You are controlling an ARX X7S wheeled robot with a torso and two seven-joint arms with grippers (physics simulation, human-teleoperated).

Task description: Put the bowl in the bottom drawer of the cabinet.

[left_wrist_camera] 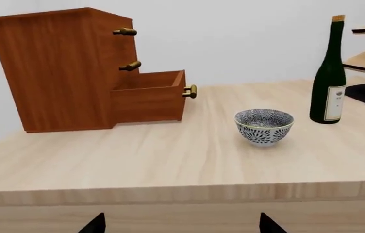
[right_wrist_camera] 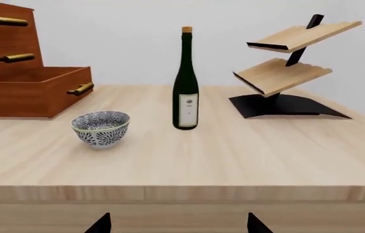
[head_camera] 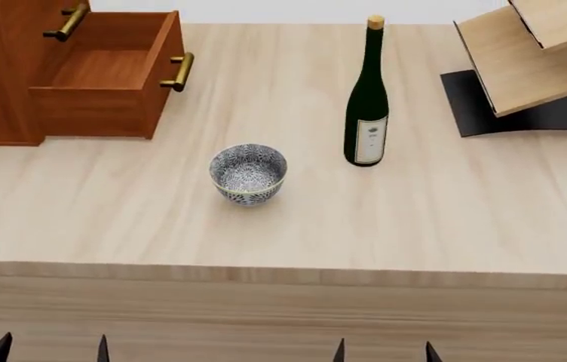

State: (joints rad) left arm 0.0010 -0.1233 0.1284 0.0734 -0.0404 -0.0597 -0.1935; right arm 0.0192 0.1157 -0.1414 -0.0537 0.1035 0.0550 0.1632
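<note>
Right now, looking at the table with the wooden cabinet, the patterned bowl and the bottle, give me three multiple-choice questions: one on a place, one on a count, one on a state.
1. Where does the small blue-patterned ceramic bowl stand?
A. in the drawer
B. on the pale wooden table, between the cabinet and the bottle
C. on the rack

2. How many brass bar handles show on the reddish-brown wooden cabinet in the left wrist view?
A. one
B. two
C. three

3. What state is the cabinet's bottom drawer in?
A. pulled out and empty
B. shut
C. pulled out with the bowl inside

Answers:
1 B, the bowl sits on bare tabletop left of the dark green wine bottle.
2 C, one handle per drawer.
3 A, its bare floor shows in the head view.
</note>
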